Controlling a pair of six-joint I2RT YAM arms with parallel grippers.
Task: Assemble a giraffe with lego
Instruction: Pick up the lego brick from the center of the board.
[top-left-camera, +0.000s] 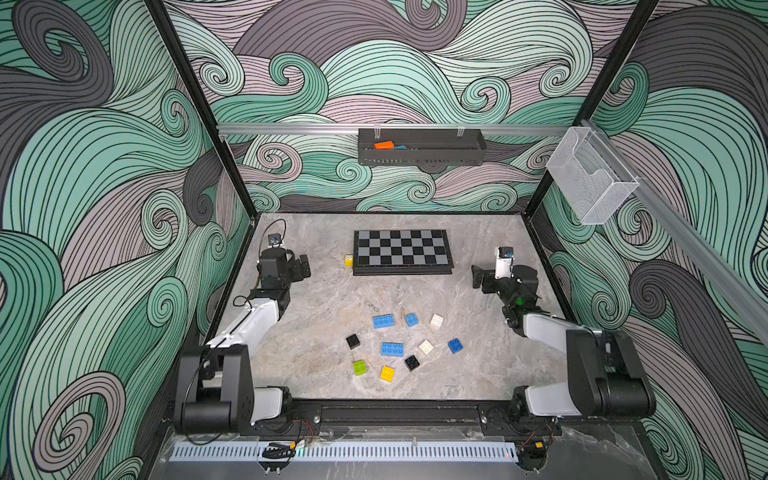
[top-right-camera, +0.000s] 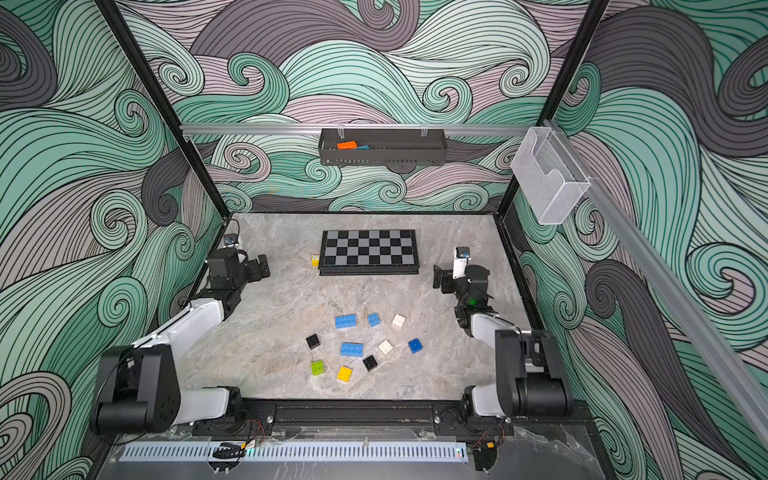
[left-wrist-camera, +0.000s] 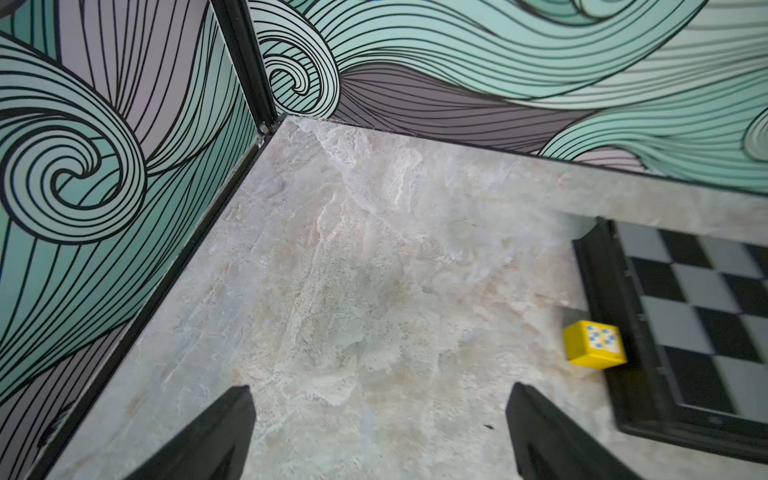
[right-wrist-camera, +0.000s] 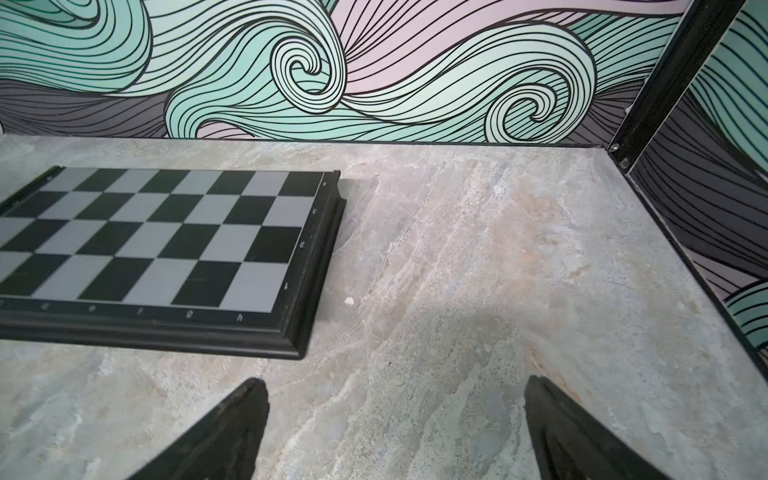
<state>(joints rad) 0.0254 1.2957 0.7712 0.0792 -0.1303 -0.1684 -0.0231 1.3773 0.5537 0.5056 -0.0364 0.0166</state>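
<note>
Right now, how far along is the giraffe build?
Done: nothing; all ten lego bricks lie loose and unjoined on the table. In hand: nothing; left gripper and right gripper are open, empty, off by the chessboard. Left: the entire assembly.

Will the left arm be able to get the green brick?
Probably yes: the lime green brick lies uncovered on the table with free space around it, and the left gripper is open.

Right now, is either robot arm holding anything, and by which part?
Nothing is held. The left pincer and the right pincer both stand open over the table, and the lego lies loose on it, apart from both.
</note>
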